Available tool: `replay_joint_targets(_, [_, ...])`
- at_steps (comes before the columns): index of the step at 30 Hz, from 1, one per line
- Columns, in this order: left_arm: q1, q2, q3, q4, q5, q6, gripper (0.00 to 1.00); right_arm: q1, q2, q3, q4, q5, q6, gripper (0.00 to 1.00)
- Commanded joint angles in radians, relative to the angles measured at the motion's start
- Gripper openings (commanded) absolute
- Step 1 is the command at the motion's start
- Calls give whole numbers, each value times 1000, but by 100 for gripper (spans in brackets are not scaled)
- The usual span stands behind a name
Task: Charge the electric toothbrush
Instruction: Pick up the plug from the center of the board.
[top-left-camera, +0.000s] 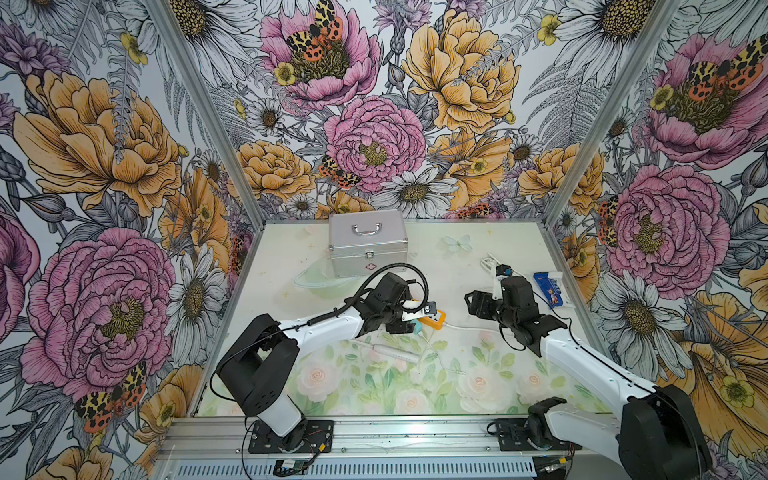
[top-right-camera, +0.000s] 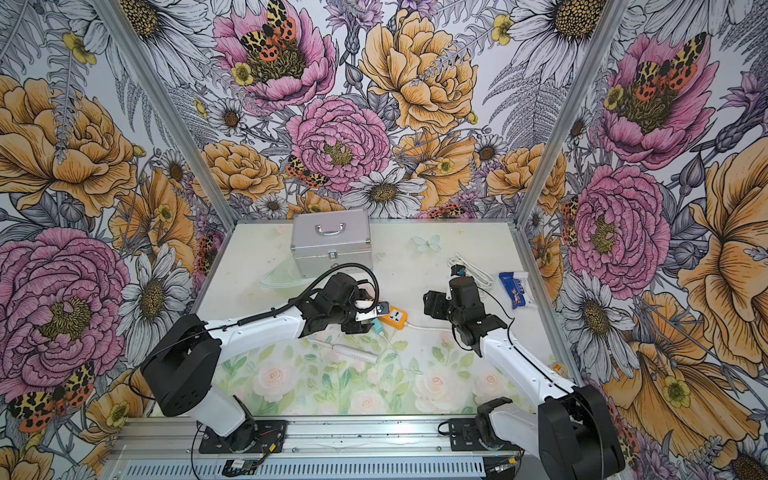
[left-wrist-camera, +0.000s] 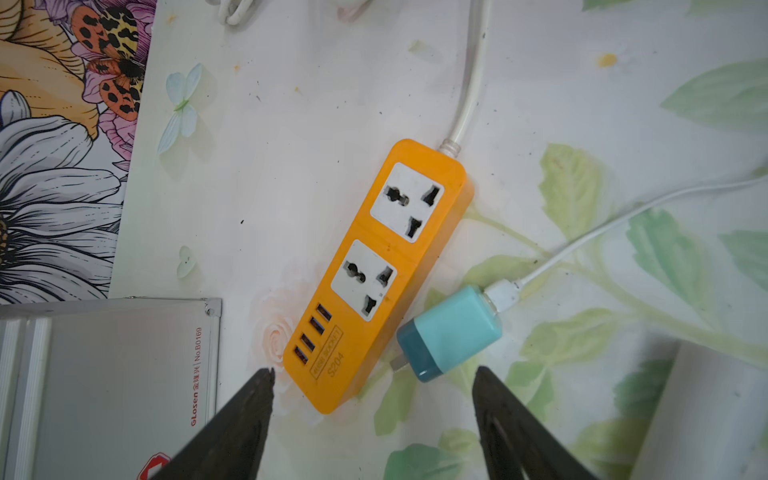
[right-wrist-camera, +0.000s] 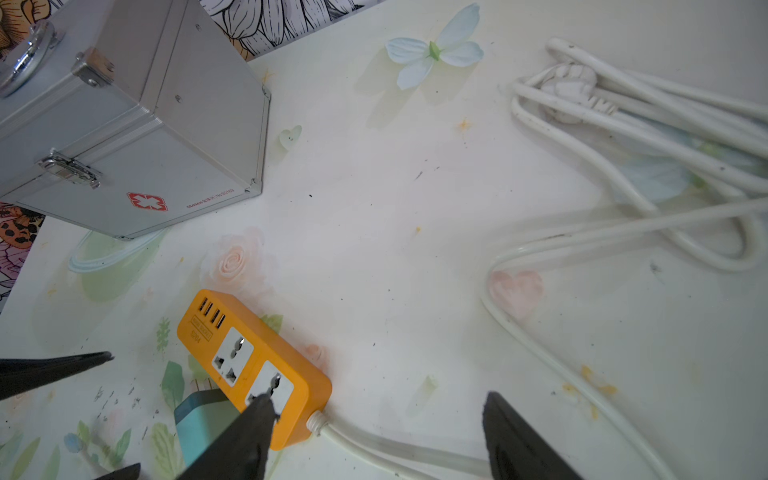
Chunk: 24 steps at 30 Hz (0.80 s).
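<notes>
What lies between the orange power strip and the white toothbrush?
A teal adapter with a thin white cable, beside the power strip and apart from the toothbrush; both top views show it.

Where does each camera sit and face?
Top views: high above the near edge, looking down at the table; left arm and right arm show, plus the electric toothbrush.
Left wrist: on that arm, facing down at orange power strip; left gripper open.
Right wrist: on its arm, facing the strip and silver case; right gripper open.
Shared: strip in all views.
</notes>
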Motion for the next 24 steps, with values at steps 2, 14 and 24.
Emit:
replay_joint_targets(2, [-17,49,57,-94,16,85,70,3,23,-5,4,12,16,80])
replay_joint_targets(14, [-34,130,109,-167,10,119,38,4,63,8,6,14,23,81])
replay_joint_targets(24, [-46,179,134,-185,-29,168,45,4,85,17,5,3,24,81])
